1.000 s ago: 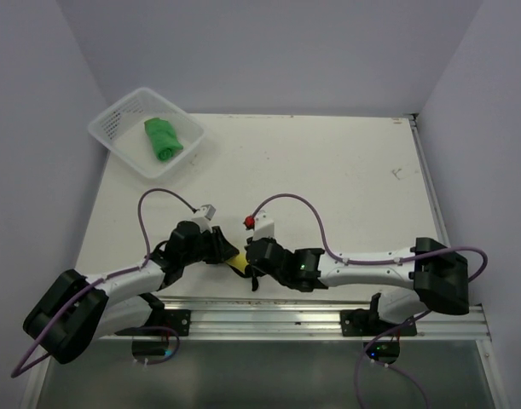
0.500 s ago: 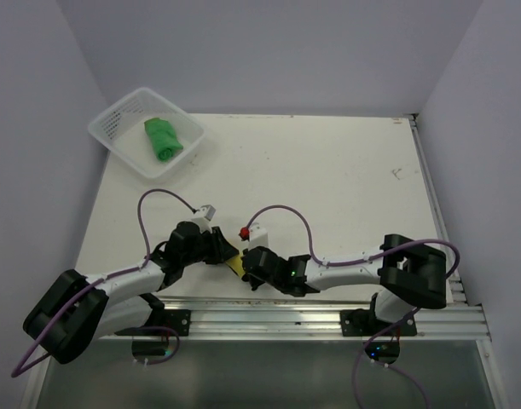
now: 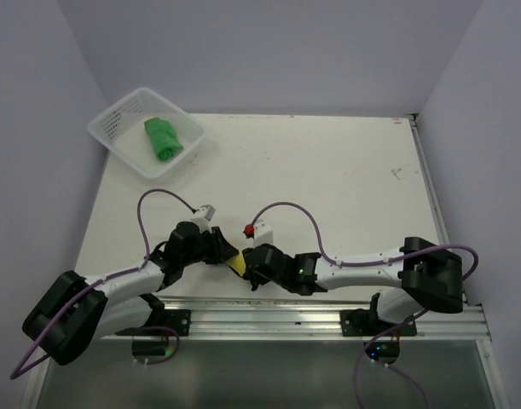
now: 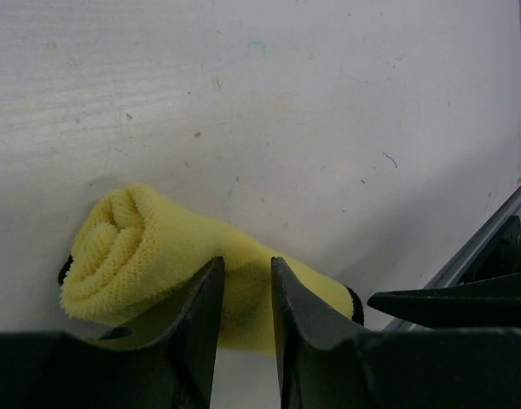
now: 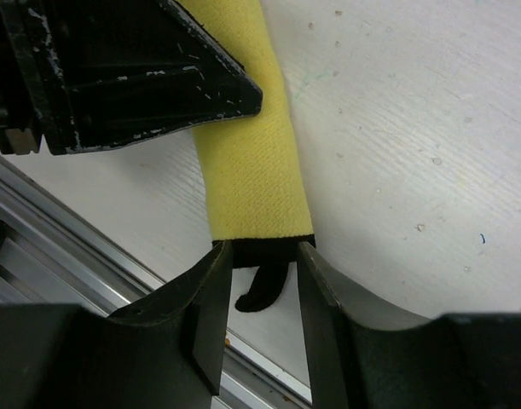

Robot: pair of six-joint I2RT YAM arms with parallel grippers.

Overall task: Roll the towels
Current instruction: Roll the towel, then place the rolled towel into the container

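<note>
Towels are in two places. The bright green towel [image 3: 163, 139] lies rolled inside the white mesh basket [image 3: 115, 121] at the far left corner of the table [image 3: 345, 179]. The yellow towel [image 4: 132, 247] lies rolled up near the front edge, just beside the metal rail [image 3: 328, 308], between both arms. The left gripper [image 4: 246, 266] is over this roll and pinches it at its middle, jaws narrow. The right gripper [image 5: 263, 251] stands at the black-edged end of the roll with jaws spread. A small black tip of cloth shows between them, and they do not squeeze it.
</note>
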